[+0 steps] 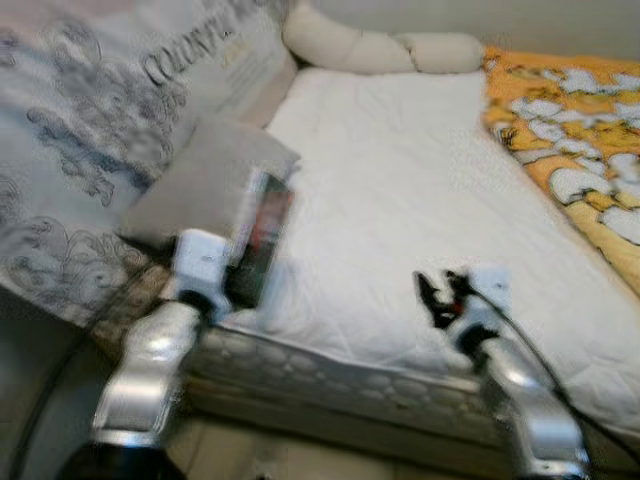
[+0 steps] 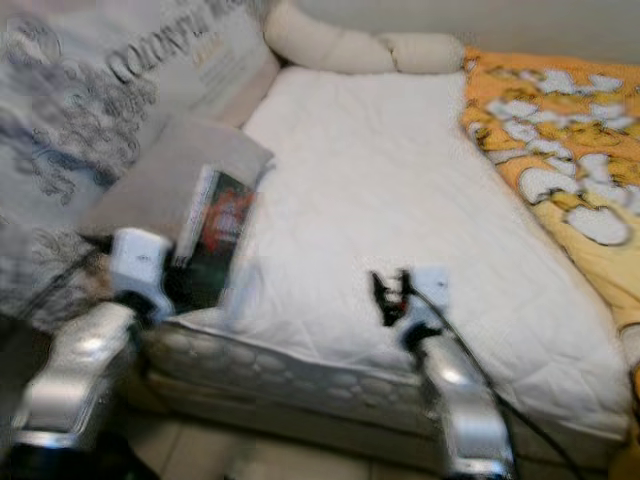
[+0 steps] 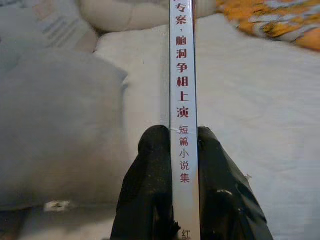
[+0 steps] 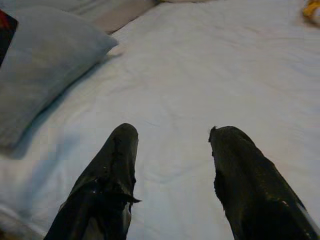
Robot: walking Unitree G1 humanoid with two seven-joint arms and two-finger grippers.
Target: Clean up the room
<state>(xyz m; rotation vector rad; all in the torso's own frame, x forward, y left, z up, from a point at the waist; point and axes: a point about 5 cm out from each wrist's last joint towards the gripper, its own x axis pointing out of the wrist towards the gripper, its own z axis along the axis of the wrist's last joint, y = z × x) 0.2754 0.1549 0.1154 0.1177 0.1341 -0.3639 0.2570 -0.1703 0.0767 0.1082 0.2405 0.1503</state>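
My left gripper (image 1: pixel 243 272) is shut on a thin book (image 1: pixel 263 235) with a dark cover and a white spine bearing red Chinese characters (image 3: pixel 183 90). It holds the book upright over the near left corner of the bed, just in front of a grey pillow (image 1: pixel 205 175). Both black fingers (image 3: pixel 150 180) press the book's two covers. My right gripper (image 1: pixel 443 290) is open above the white mattress cover (image 1: pixel 400 190) near the front edge, with nothing between its fingers (image 4: pixel 107 185).
A grey patterned quilt with lettering (image 1: pixel 90 130) drapes over the bed's left side. A cream knotted cushion (image 1: pixel 375 48) lies at the head. An orange blanket with white shapes (image 1: pixel 570 140) covers the right side. The mattress's quilted edge (image 1: pixel 330 375) faces me.
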